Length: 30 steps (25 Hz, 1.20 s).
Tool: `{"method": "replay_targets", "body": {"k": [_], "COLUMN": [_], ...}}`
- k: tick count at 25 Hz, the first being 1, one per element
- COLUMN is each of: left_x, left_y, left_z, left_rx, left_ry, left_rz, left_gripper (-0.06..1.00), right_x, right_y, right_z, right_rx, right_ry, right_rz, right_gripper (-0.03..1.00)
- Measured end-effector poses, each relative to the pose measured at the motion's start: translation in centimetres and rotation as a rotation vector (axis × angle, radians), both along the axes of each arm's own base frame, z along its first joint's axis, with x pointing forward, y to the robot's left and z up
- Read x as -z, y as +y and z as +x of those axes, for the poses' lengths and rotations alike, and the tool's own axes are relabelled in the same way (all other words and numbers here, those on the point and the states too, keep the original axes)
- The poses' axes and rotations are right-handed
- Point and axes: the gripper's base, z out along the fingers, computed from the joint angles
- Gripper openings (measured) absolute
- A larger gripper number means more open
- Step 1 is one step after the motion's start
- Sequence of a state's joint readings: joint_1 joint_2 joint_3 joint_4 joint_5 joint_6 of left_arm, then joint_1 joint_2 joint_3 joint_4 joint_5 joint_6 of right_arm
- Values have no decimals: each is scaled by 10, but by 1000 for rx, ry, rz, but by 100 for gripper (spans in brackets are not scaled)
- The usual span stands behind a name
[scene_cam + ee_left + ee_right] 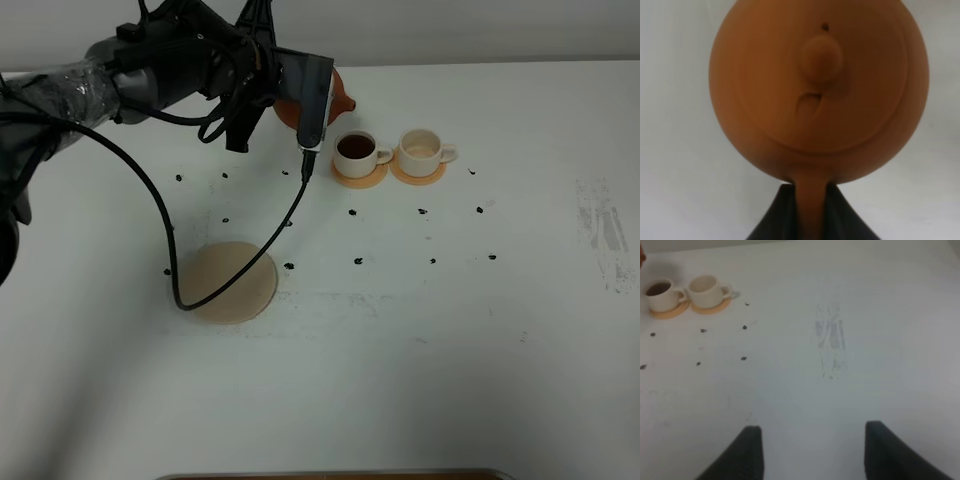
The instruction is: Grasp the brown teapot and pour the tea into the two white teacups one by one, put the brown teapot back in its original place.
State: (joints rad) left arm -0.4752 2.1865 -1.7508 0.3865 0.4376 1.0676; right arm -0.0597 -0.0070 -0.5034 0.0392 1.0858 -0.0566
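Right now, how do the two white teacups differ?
In the high view, the left teacup holds dark tea; the right teacup shows only a pale inside. The left teacup sits nearer the brown teapot; the right teacup is farther off. Both stand upright, cream-white, handles pointing right, each on its own orange coaster.

High camera looks steeply down on the white table [420, 380] from its near edge, wide and distant, with the left arm [150, 75] coming in at ten o'clock. Left wrist camera is pressed close to the brown teapot [815, 90], facing the lid, which nearly fills the frame. Up high, that pot sits at twelve o'clock. Right wrist camera sits low and well back, gazing across the table. It shares the dark-filled teacup [660, 292], the pale teacup [705, 289] and the scuffed patch [830, 340] with the high view.
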Motion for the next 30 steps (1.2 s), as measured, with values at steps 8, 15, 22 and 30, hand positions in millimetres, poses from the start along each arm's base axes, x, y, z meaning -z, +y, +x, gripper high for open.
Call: {"method": "replay_targets", "body": {"k": [8, 15, 22, 30], "left_x": [-33, -27, -5, 24], "left_y": [0, -5, 5, 23], "left_z": [-24, -52, -82, -92], "left_rx": [-129, -172, -221, -337], "left_ry": [192, 380, 490, 546], "left_rz": [-220, -307, -326, -369], "left_gripper": [12, 12, 12, 12], "right_x": [0, 0, 0, 0], "right_y": [0, 0, 0, 0], "right_z": [0, 0, 0, 0], "right_rx": [0, 0, 0, 0], "right_ry": [0, 0, 0, 0], "right_rz": [0, 0, 0, 0], "right_gripper": [47, 47, 47, 47]}}
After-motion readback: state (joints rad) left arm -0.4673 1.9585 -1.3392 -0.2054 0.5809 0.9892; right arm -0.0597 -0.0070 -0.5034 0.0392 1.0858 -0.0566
